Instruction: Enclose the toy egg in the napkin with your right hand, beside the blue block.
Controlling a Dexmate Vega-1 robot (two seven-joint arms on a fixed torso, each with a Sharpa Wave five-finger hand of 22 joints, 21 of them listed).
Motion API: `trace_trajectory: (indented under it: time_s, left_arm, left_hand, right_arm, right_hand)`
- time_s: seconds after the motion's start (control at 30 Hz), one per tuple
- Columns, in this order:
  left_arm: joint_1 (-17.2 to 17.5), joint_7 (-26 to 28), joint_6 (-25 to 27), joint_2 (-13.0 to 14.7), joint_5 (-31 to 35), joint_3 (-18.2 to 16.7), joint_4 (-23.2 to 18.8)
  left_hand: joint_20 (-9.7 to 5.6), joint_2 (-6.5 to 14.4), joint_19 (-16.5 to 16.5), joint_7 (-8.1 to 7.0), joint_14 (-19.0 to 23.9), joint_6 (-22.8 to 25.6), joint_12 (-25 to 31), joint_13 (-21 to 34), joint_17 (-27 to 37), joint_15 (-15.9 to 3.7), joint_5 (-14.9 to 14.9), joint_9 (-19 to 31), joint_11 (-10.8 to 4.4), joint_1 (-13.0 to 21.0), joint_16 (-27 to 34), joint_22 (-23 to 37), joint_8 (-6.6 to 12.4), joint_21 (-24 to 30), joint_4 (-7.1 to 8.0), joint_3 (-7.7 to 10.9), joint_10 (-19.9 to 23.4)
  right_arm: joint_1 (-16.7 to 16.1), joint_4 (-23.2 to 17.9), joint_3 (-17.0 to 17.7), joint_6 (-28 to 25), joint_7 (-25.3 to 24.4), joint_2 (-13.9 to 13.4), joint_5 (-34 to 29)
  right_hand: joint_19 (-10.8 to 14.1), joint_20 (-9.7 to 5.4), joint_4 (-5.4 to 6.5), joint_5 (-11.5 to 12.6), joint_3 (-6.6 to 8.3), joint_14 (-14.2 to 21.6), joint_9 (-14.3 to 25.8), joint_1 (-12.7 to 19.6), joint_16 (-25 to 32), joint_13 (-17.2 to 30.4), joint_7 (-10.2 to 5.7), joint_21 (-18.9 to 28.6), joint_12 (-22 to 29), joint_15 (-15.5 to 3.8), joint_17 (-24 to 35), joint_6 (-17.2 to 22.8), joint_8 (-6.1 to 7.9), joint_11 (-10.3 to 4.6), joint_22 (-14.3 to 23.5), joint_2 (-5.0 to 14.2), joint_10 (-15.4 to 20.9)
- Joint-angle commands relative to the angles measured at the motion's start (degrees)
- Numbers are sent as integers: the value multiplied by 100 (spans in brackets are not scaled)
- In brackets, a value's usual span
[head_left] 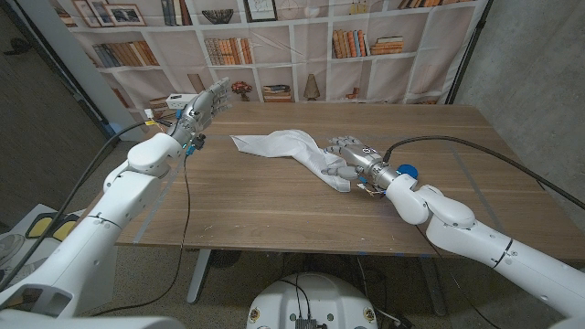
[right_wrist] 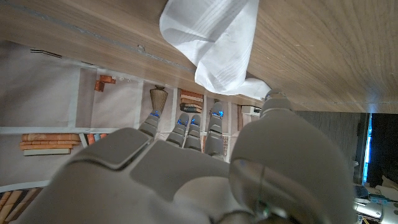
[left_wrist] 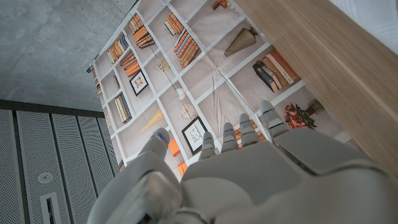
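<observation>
A white napkin [head_left: 283, 146] lies crumpled across the middle of the table, running from the far left toward my right hand [head_left: 349, 163]. That hand sits over the napkin's near end with its fingers stretched over the cloth. In the right wrist view the gathered napkin [right_wrist: 214, 46] narrows to a tail that ends at the thumb [right_wrist: 277, 106]. The blue block [head_left: 407, 170] stands just behind my right wrist. No toy egg is in sight; the cloth or the hand may cover it. My left hand [head_left: 207, 100] is raised over the table's far left corner, fingers apart and holding nothing.
The wooden table [head_left: 274, 206] has bare room in front of the napkin and along its right side. A bookshelf backdrop [head_left: 302, 46] hangs behind the far edge. A black cable [head_left: 475, 151] loops over the table from my right arm.
</observation>
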Motion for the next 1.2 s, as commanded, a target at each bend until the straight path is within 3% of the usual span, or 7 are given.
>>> trace_trajectory:
  time_s: [0.03,0.27,0.6,0.9,1.2]
  left_arm:
    - [-40,-10,35,14,10,-7,27]
    - [-88,-25,55,24,16,3,67]
    - [-214,-86,82,20,20,75,152]
    - [-317,-164,49,10,28,154,212]
    - [-335,-145,9,6,44,155,204]
  left_hand:
    - [12,-16,8,-22,2,-13,33,17,16,36,19,0,35,-39,4,13,8,-17,4,46,-6]
    - [12,-18,10,-26,2,-10,32,17,16,35,19,0,27,-43,4,14,9,-21,2,47,-8]
    - [12,-20,14,-19,4,-18,33,17,16,33,19,0,36,-48,4,14,6,-27,-1,49,-5]
    - [11,-22,19,-25,4,-18,32,17,16,28,19,0,29,-52,4,15,6,-33,-4,52,-7]
    - [12,-27,23,-36,8,-15,32,17,16,26,19,-1,31,-58,5,15,7,-37,-7,52,-6]
  right_arm:
    - [177,243,-177,-228,379,193,-131]
    - [221,342,-248,-319,468,222,-128]
    - [306,399,-438,-847,868,312,-300]
    - [364,630,-530,-1082,812,364,-381]
    - [498,803,-715,-1354,1115,342,-549]
  right_hand:
    - [13,8,-48,3,-23,50,26,-3,56,27,10,50,45,11,11,116,60,25,24,-40,-5]
    - [-12,27,-49,11,-15,25,41,-12,56,41,22,51,48,25,17,95,64,30,26,-21,-31]
    - [-36,41,-34,25,-43,-5,67,-78,60,66,50,60,47,33,27,-7,42,46,30,-45,-98]
    - [101,-58,11,68,-138,65,102,-233,106,99,57,134,80,51,39,-35,53,71,35,-137,-101]
    - [216,-89,-122,163,-42,149,127,3,139,128,81,190,147,37,31,-29,76,100,34,-80,-13]
